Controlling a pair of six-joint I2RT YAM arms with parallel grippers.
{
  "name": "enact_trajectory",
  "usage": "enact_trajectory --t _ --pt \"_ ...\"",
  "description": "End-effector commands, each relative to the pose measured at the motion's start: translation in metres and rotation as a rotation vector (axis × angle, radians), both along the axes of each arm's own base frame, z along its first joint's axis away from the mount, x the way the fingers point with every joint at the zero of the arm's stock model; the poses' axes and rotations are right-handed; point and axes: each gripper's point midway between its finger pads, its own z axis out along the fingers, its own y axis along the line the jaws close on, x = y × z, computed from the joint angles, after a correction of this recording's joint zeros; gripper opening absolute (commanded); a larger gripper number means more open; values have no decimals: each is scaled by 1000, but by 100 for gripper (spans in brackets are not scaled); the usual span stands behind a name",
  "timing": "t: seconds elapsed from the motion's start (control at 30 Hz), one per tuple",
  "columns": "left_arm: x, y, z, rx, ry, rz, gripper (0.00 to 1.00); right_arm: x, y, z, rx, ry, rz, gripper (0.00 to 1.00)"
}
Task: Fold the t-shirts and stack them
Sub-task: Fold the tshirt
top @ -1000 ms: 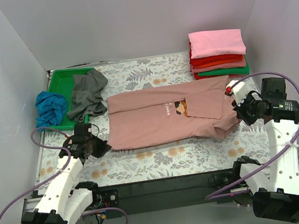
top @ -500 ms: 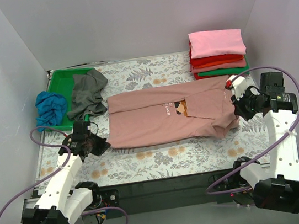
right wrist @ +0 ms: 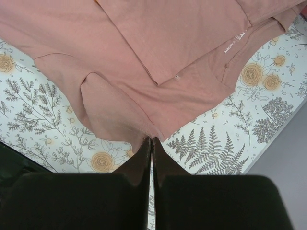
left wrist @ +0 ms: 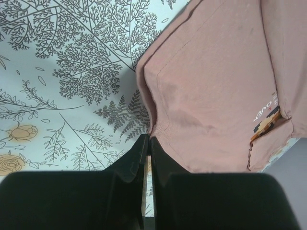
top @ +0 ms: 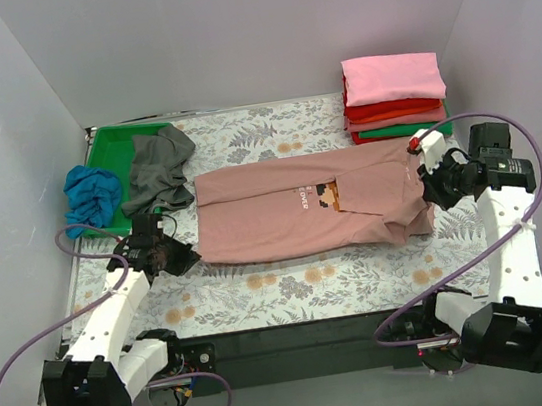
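Observation:
The dusty-pink t-shirt (top: 294,220) with a small pixel graphic lies spread across the middle of the table, partly folded lengthwise. My left gripper (top: 184,261) is shut on its near left hem corner; the wrist view shows the pink edge (left wrist: 158,122) pinched at the fingertips. My right gripper (top: 429,191) is shut on the shirt's right end (right wrist: 144,129), lifted off the cloth. A stack of folded pink, red and green shirts (top: 394,95) sits at the back right. A grey shirt (top: 157,170) and a blue shirt (top: 91,196) lie crumpled at the back left.
A green plastic tray (top: 112,144) stands at the back left under the grey shirt. The floral table covering (top: 293,286) reaches the walls on both sides. Purple cables loop from both arms near the table's side edges.
Both grippers have moved slightly toward the back with the pink shirt's ends. The right arm is held higher. The shirt's near edge has shifted a little.

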Motion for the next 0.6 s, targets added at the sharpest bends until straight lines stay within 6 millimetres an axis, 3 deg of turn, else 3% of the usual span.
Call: enact_trajectory --t 0.0,0.57 --pt "16 -2 15 -20 -48 7 0 18 -2 21 9 -83 -7 1" --pt "39 -5 14 -55 -43 17 0 44 -1 22 64 -72 -7 1"
